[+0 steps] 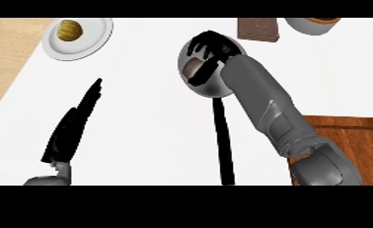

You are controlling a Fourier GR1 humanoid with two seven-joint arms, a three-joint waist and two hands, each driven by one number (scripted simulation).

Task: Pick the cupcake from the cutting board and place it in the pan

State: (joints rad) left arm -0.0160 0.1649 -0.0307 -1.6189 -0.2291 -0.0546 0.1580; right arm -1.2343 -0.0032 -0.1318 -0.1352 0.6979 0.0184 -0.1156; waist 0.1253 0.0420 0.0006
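Over pan [191, 76], robot hand [207, 49] around cupcake [194, 67]

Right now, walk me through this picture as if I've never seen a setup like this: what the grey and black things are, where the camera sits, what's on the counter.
The camera looks steeply down from the robot's head at a white counter. The two grey limbs rising from the bottom are its forearms, each ending in a black hand.

The right hand is over a grey pan whose long black handle points toward the robot. Its fingers are curled round a small brown thing, probably the cupcake, low inside the pan.

The left hand rests open at the lower left, fingers straight, holding nothing.

Also on the counter: a white plate with a yellowish food item, a dark brown block, a bowl cut off by the top edge, and a wooden cutting board at the right.
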